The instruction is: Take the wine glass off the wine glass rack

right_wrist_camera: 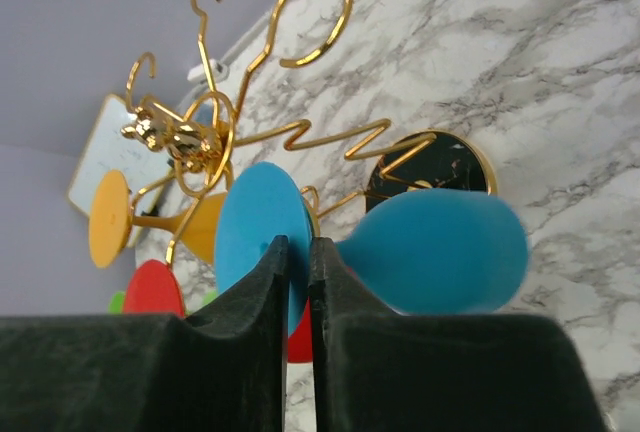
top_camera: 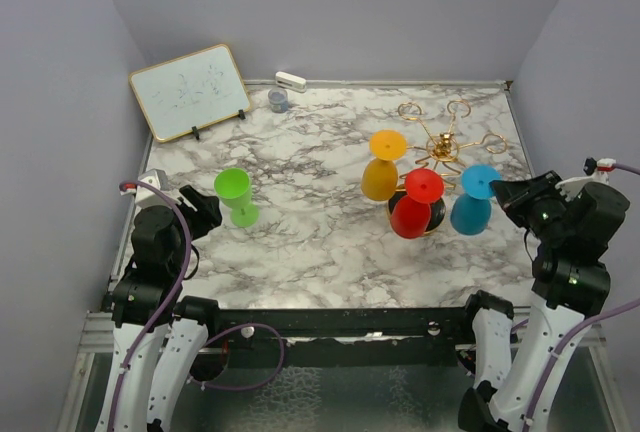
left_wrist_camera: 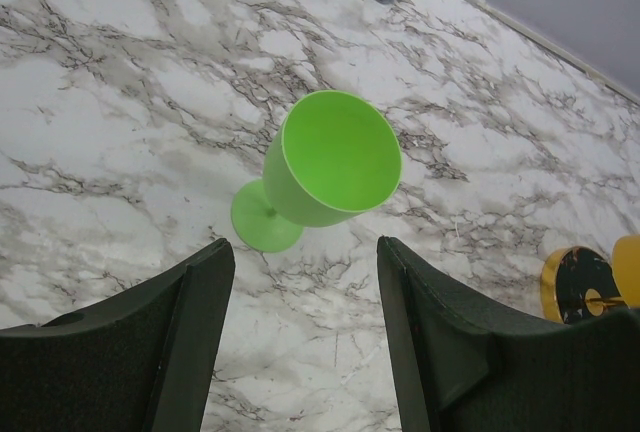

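Observation:
The gold wire wine glass rack [top_camera: 437,147] stands at the back right on its round black gold-rimmed base [right_wrist_camera: 440,162]. A blue glass [top_camera: 472,210], a red glass [top_camera: 412,214] and an orange glass [top_camera: 381,177] hang upside down on its arms. My right gripper [top_camera: 505,192] is shut just right of the blue glass. In the right wrist view the shut gripper [right_wrist_camera: 299,244] sits in front of the blue glass [right_wrist_camera: 440,252], between its foot and bowl, hiding the stem. A green glass [left_wrist_camera: 330,157] stands on the table. My left gripper [left_wrist_camera: 305,246] is open and empty just short of it.
A whiteboard [top_camera: 190,90] leans at the back left. A small grey cup [top_camera: 278,100] and a white eraser [top_camera: 290,80] sit by the back wall. Grey walls close in on both sides of the marble table [top_camera: 320,242].

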`<move>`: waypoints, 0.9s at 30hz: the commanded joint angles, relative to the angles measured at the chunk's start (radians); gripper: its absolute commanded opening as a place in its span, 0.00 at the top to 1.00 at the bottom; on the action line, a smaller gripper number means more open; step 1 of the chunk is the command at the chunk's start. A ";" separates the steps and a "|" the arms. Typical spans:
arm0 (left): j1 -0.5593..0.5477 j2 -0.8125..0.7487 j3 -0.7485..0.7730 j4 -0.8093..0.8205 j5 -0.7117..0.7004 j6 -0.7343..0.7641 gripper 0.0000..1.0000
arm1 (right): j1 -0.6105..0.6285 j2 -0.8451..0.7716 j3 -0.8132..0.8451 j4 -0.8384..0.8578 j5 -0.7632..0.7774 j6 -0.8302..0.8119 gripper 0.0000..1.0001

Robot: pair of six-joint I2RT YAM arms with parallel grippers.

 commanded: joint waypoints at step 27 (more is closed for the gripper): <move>-0.003 0.001 -0.006 0.025 0.016 0.011 0.38 | 0.004 -0.055 -0.111 0.280 -0.152 0.260 0.99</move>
